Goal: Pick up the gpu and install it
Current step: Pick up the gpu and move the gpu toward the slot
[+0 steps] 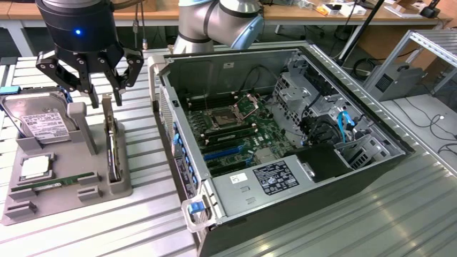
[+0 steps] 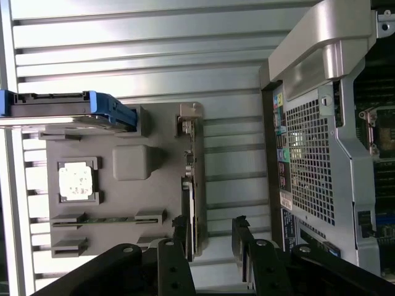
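Tool [image 1: 106,97] released, jaws wide, hovering over gpu [image 1: 109,142], which stands edge-on in grey holder [image 1: 64,198] for straddling.

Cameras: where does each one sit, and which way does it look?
Exterior view: off the arm, high up, looking down at the open PC, tray and gpu; shows the arm and open tool.
Wrist view: on the wrist, looking down past the tool's fingers at the tray.
Shared: tool, gpu, tray, PC side.
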Motion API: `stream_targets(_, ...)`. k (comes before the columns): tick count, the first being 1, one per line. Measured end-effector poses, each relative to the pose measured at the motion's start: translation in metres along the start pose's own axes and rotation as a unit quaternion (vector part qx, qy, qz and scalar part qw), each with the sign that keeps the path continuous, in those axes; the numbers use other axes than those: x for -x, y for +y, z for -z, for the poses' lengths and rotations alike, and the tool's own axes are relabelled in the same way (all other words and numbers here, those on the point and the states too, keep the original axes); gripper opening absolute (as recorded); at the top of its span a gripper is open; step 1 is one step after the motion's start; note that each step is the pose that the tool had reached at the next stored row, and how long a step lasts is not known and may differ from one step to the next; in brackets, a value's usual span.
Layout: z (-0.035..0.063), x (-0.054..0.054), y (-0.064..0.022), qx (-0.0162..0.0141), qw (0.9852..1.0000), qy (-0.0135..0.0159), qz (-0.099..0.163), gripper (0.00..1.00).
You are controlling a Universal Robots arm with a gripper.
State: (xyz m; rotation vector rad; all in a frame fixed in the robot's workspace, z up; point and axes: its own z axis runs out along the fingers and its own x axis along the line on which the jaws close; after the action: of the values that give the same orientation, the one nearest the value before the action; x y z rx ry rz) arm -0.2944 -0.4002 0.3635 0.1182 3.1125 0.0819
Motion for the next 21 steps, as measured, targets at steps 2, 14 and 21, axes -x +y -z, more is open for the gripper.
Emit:
stream_targets(2,-0.0006,0.0000,0.0000,0.0000,1.0000,0.0000,0.000,0.42)
stream_targets(14,-0.0033,-0.0001,-0.0003,0.0000,1.0000,0.0000,0.000,0.42)
stream_targets(21,-0.0053,-0.0001,-0.0004,0.0000,1.0000,0.0000,0.000,0.42)
